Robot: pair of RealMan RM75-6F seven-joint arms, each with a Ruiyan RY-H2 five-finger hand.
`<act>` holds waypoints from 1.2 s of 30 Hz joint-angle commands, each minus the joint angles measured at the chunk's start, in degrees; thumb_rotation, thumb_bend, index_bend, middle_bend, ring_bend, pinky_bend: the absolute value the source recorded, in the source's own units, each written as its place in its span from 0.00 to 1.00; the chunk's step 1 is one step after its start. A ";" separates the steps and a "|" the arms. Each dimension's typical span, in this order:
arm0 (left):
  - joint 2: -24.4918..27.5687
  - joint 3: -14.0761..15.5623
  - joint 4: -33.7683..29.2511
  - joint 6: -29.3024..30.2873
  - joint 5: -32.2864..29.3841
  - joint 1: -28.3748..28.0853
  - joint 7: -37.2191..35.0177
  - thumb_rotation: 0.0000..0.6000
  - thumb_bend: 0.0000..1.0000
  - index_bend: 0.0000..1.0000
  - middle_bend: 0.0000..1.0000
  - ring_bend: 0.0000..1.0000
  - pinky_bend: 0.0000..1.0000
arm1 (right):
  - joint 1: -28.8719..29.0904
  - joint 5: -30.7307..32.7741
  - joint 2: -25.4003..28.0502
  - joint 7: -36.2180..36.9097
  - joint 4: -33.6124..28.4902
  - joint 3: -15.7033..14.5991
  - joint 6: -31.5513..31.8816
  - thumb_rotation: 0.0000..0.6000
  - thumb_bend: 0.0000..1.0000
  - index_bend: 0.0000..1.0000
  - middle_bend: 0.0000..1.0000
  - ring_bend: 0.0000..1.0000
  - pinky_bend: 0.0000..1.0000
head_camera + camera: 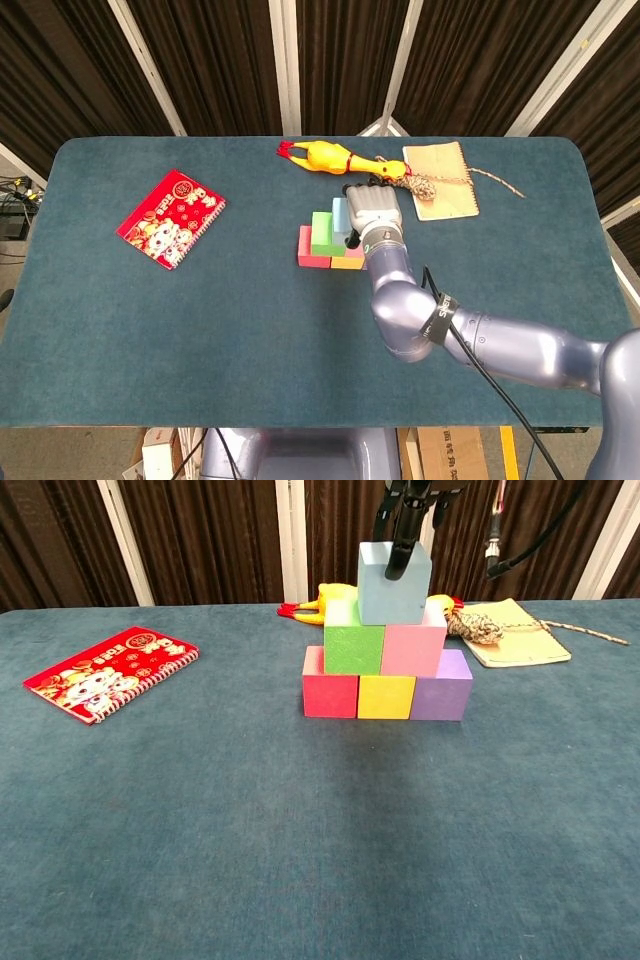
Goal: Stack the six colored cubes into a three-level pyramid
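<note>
Six bright cubes on a dark teal table (200,860).
The bottom cubes are a red cube (330,695), a yellow cube (386,697) and a purple cube (442,696); above them a green cube (353,649) and a pink cube (413,649), topped by a pale blue cube (392,592). The notebook (108,672) is red with gold and white figures, perhaps cartoon animals. The rubber chicken (330,157) is yellow with red feet; the notepad (518,646) is tan.

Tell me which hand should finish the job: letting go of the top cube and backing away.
Right. The right hand is already at the light blue cube, fingers down its front face, atop the green cube and pink cube. The left hand is in neither view.
</note>
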 commanded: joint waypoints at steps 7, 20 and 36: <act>0.00 0.04 -0.08 0.14 0.12 0.04 0.04 1.00 0.18 0.19 0.01 0.00 0.03 | -0.68 -0.08 1.60 0.68 -2.98 1.35 0.37 1.00 0.33 0.15 0.09 0.00 0.00; -0.55 0.29 1.12 -0.94 0.52 -0.57 -0.74 1.00 0.18 0.19 0.00 0.00 0.03 | -5.51 0.56 17.15 6.92 -22.32 11.75 1.45 1.00 0.33 0.05 0.03 0.00 0.00; 2.57 2.93 -5.69 2.19 5.99 1.51 -2.98 1.00 0.18 0.15 0.00 0.00 0.03 | -69.61 -94.13 32.02 49.00 -43.87 1.41 8.90 1.00 0.33 0.01 0.03 0.00 0.00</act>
